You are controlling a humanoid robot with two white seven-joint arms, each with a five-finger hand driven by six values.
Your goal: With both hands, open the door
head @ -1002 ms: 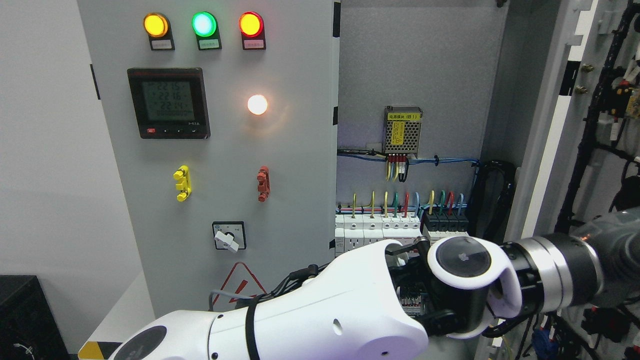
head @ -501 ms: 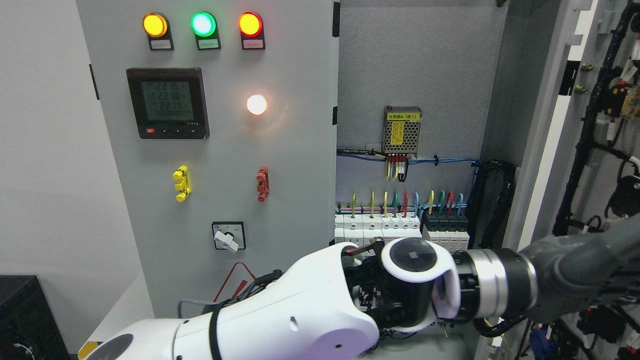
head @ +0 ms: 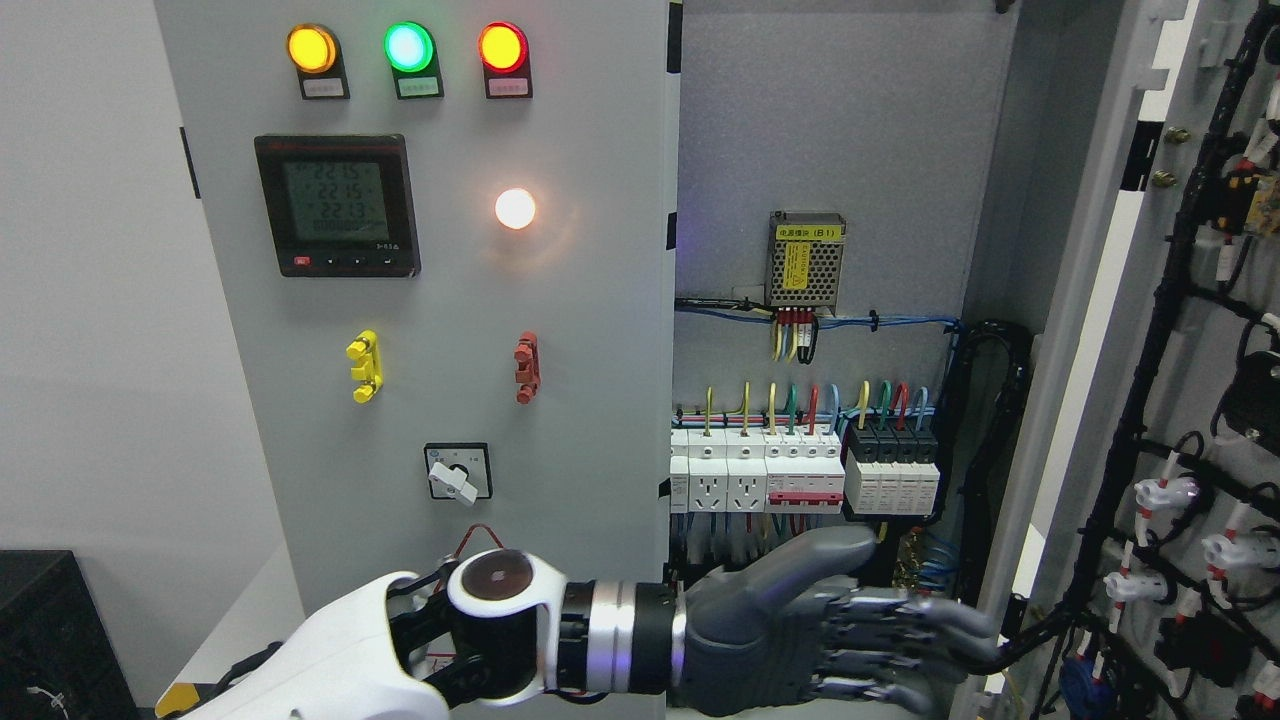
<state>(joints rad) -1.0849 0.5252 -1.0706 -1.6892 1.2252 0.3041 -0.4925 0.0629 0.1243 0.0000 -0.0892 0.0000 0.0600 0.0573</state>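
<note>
Since the cabinet is standing half exposed, these lines are running from the biggest thing down.
Progress: the right door (head: 1190,330) is already hanging wide open at the picture's right edge, its inner face turned toward the camera; the left door (head: 440,300) is sitting flush and closed, so by my judgement half the job is remaining.
Right door: grey sheet metal, black cable looms and white connectors running down its inner side near the right edge.
Left door: grey panel filling the cabinet's left half, carrying three lit lamps along its top edge, a black meter (head: 337,205) below them, and a rotary switch (head: 458,472) toward its bottom edge.
Cabinet interior (head: 830,130): showing between the two doors, a row of breakers (head: 805,470) lying across its lower part.
Left hand (head: 800,620): drawing back to the left, low, in front of the interior's bottom edge, fingers (head: 930,625) stretching out nearly straight toward the right door, gripping nothing.
Right hand: not showing.
</note>
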